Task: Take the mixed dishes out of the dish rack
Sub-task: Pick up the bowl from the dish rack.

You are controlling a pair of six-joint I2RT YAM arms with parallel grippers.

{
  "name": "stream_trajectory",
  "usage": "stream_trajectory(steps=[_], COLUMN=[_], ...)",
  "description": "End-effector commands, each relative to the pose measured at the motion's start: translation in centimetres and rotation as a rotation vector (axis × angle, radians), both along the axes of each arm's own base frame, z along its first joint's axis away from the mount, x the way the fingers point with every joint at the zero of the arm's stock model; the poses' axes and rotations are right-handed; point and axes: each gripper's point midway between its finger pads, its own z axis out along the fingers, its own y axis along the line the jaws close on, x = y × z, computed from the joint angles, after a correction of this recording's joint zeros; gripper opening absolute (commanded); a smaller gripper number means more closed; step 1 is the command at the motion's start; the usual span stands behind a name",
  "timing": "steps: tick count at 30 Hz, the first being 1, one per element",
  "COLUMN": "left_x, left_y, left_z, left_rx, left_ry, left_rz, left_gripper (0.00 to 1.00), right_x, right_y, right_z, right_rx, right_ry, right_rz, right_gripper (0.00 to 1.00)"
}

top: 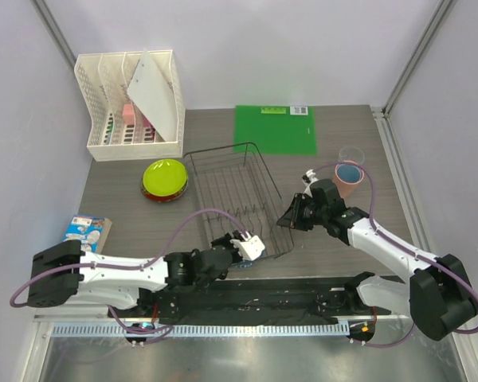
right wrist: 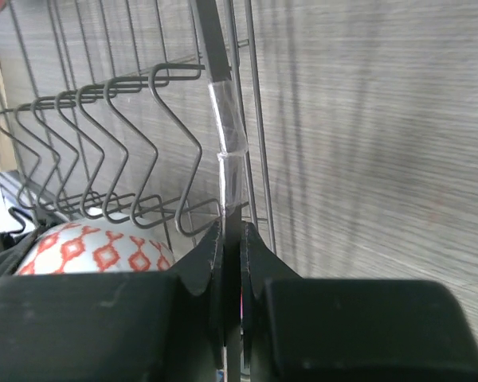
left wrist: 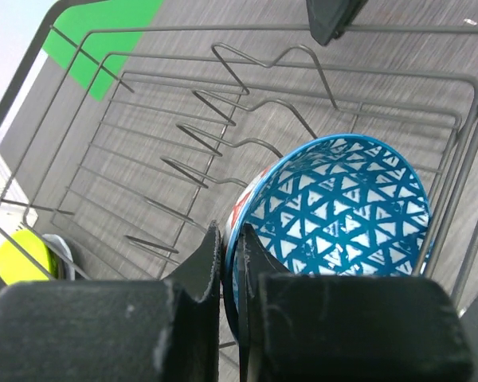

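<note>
The dark wire dish rack stands mid-table. The blue-and-white patterned bowl sits tilted at its near end, and its red-patterned outside shows in the right wrist view. My left gripper is shut on the bowl's rim, one finger inside and one outside; in the top view it hides the bowl. My right gripper is shut on the rack's right rim wire; in the top view it is at the rack's right side. The yellow-green plate lies on the dark red plate left of the rack. The pink cup and the glass tumbler stand at right.
A white lattice file organizer with a white sheet leaning in it stands at the back left. A green mat lies behind the rack. A blue-and-white packet lies at the left edge.
</note>
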Motion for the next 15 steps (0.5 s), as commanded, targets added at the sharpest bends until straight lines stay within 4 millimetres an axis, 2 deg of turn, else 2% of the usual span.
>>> stream_trajectory(steps=[1, 3, 4, 6, 7, 9, 11, 15], left_x=[2.6, 2.9, 3.0, 3.3, 3.5, 3.8, 4.2, 4.7], left_y=[-0.9, -1.1, -1.4, -1.7, -2.1, -2.4, -2.4, -3.0], left_z=[5.6, 4.9, 5.2, 4.1, 4.5, 3.3, 3.8, 3.0], left_rx=[-0.208, -0.189, -0.217, -0.174, -0.209, -0.153, -0.163, -0.124], left_ry=[-0.167, -0.176, -0.187, -0.21, -0.226, -0.262, -0.309, -0.372], left_rz=[0.145, 0.148, 0.15, 0.152, 0.158, 0.16, 0.18, 0.192], left_gripper=[0.0, 0.0, 0.0, 0.0, 0.0, 0.0, 0.0, 0.0], right_x=[1.6, 1.6, 1.8, 1.7, 1.7, 1.4, 1.2, 0.9], right_y=[-2.4, -2.8, -3.1, -3.3, -3.4, -3.4, -3.4, -3.6], right_z=[0.5, 0.8, 0.8, 0.7, 0.7, 0.4, 0.2, -0.1], right_rx=[-0.091, -0.107, -0.121, -0.129, -0.128, -0.128, -0.128, -0.132], right_ry=[-0.024, -0.035, -0.042, -0.039, -0.032, -0.018, -0.011, -0.001], right_rz=[-0.105, -0.121, -0.134, -0.142, -0.145, -0.142, -0.143, -0.145], right_gripper=[0.01, 0.01, 0.01, 0.01, 0.01, 0.01, 0.01, 0.01])
